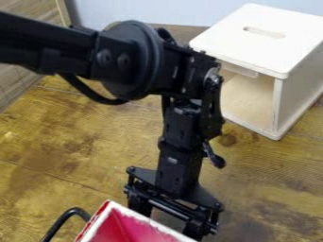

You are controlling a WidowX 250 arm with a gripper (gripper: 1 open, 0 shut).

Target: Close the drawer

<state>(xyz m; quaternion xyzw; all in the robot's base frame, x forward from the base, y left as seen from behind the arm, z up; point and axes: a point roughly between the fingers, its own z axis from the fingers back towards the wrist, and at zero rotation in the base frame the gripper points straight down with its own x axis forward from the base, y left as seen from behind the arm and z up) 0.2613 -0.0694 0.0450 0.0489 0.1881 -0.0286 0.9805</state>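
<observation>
The drawer (127,230) shows at the bottom edge as a tray with a glossy red inside and thin white rim, partly cut off by the frame. A black loop (66,225) hangs at its left corner. My gripper (172,201) points steeply down right behind the drawer's far rim, its black fingers spread open with nothing between them. Whether the fingertips touch the rim I cannot tell.
A pale wooden cube box (265,66) with a slot in its top and an open front stands at the back right. The black arm (113,59) reaches in from the upper left over the wooden tabletop (63,142).
</observation>
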